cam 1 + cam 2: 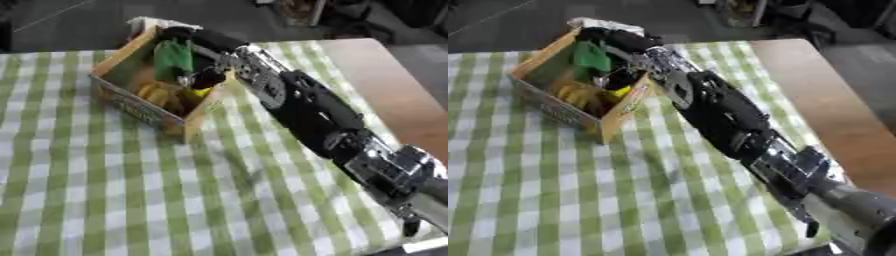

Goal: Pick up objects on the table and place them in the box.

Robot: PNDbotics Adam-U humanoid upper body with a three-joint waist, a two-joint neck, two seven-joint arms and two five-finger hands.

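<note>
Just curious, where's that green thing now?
The green thing is over the box, upper left, between the fingers of the right hand reaching in over yellow items.

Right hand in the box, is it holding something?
Cannot be told: the right hand reaches over the box with a green thing between its fingers, grip unclear.

Green/white check cloth point(131, 200); tan box point(118, 97) w/ green point(173, 57), yellow items point(157, 95); black arm point(306, 107).
</note>
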